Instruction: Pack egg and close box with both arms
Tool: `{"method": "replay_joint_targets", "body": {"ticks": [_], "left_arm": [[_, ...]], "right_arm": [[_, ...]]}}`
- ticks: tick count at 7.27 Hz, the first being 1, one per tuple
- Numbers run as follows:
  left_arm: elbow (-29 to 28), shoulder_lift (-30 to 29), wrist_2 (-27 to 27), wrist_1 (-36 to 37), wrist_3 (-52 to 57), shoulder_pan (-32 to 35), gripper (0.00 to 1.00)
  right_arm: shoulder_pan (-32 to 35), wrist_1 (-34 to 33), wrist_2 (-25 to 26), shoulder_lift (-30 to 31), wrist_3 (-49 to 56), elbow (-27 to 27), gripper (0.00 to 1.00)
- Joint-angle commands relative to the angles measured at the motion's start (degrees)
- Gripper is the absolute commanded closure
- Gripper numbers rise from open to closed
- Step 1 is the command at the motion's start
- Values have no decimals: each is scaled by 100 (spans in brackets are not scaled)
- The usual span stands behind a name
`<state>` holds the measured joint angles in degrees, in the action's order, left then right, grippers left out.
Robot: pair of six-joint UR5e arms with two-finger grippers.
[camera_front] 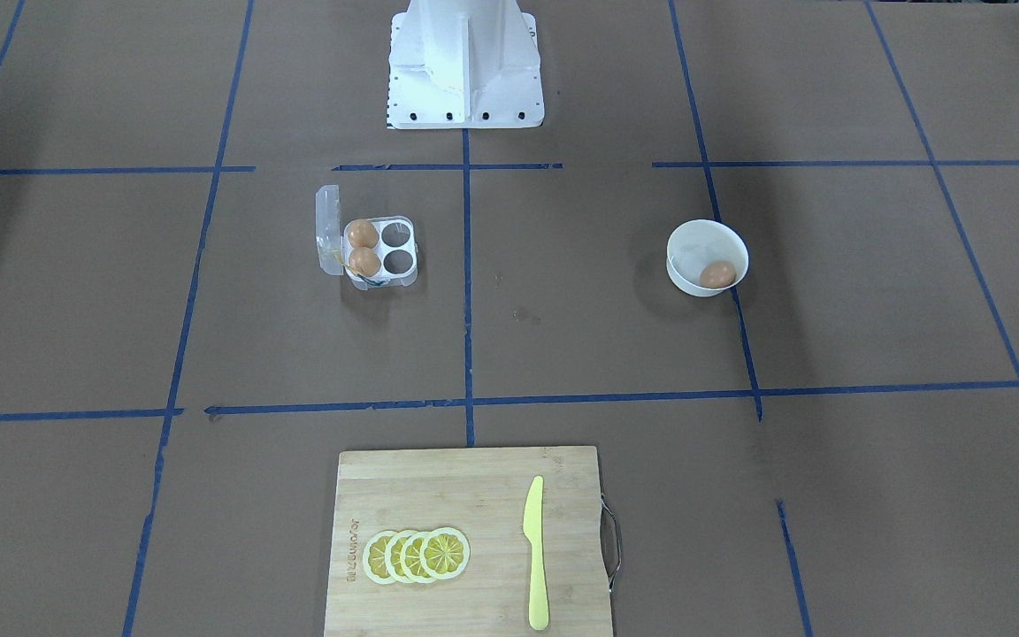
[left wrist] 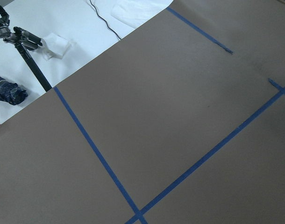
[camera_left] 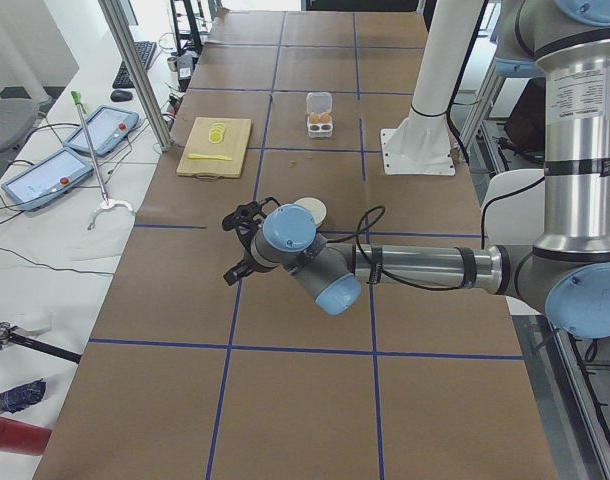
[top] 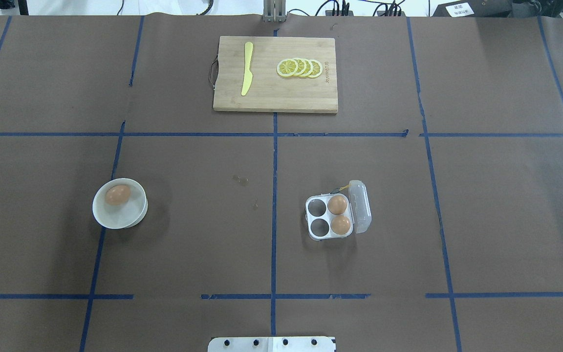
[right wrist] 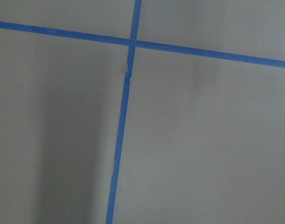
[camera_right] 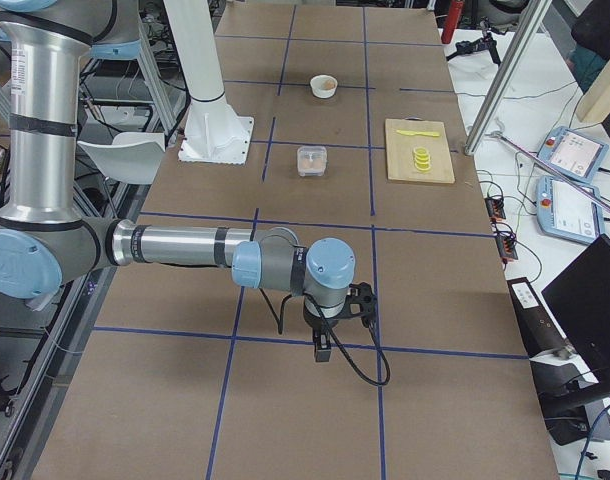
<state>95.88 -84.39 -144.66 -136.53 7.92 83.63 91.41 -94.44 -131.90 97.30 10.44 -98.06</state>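
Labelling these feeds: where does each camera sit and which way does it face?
Front-facing: across the table, facing the pedestal; no arms.
Overhead: behind the base plate, looking down; no arms.
Left: table's left end; left arm near.
Right: opposite end; right arm near.
Left wrist: over brown paper; no body.
Right wrist: down at tape cross; no body.
Shared: first two show the box and bowl.

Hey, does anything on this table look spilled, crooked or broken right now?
Nothing is spilled, tipped or broken. The one blemish is a small faint stain on the brown paper table cover, between the round white bowl and the clear plastic egg carton, whose lid stands open.
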Motion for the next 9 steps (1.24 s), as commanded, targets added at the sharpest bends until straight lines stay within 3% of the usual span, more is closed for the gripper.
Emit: {"method": "replay_joint_targets", "body": {"ticks": [1, 6, 9], "left_arm": [[71, -16, -133, -163, -762, -976, 0], [291, -43, 102, -225, -801, -1550, 0], [632, -174, 602, -216, -1824, -2225, 0]], "right_arm": [[0, 4, 6, 0, -6, 6, 0], [-79, 294, -161, 0, -33, -29, 0], [-79, 321, -161, 9, 20, -38, 0]]}}
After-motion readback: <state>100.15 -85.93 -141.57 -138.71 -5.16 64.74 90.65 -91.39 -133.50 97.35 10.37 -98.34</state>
